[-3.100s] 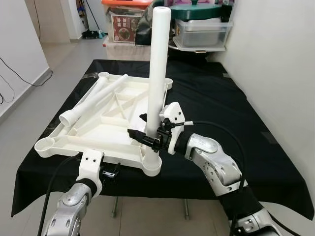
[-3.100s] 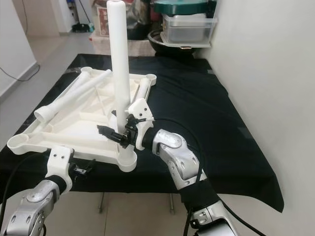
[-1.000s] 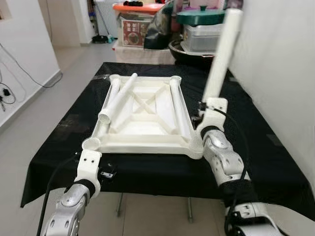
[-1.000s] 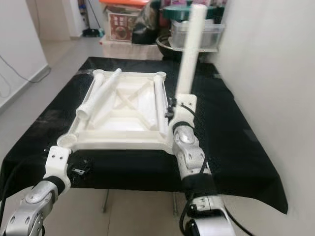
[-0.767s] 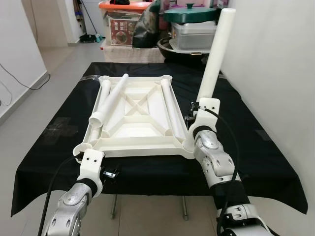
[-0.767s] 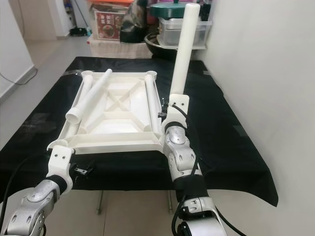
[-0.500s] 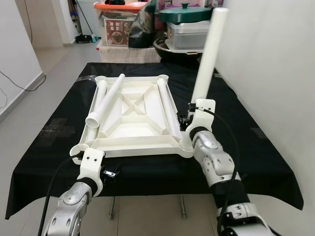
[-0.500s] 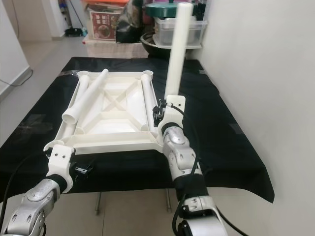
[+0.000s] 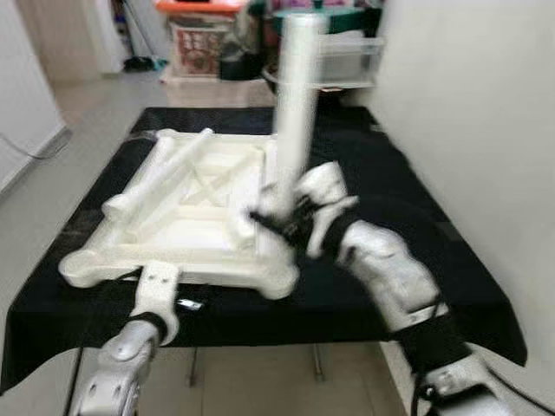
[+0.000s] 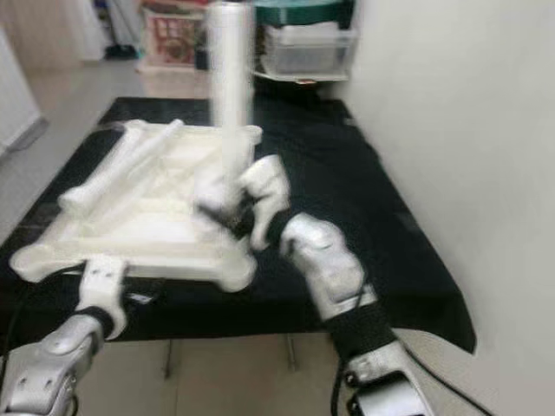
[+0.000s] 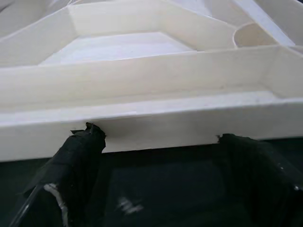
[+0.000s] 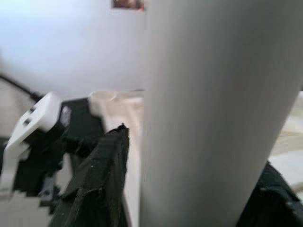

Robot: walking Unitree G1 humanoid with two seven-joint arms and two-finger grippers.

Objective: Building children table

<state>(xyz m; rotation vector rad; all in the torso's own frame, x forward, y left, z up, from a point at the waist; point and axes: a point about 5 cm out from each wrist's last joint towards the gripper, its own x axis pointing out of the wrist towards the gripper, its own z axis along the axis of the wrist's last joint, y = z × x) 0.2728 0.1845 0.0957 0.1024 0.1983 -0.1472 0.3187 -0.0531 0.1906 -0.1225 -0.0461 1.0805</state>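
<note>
Tabletop lies upturned on the desk, left pincer spread at its near edge; right pincer clamps the upright leg, working it in its corner socket.

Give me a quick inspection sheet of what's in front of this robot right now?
Surface: table under a black cloth.
Job's things: white upturned tabletop; one leg standing at its near right corner; loose legs lying in it.
Clutter: nothing seen.
Grippers: right gripper shut on the upright leg; left gripper open at the tabletop's near edge.
Cables: one on the floor, far left.
Surroundings: storage boxes behind, wall on the right.
</note>
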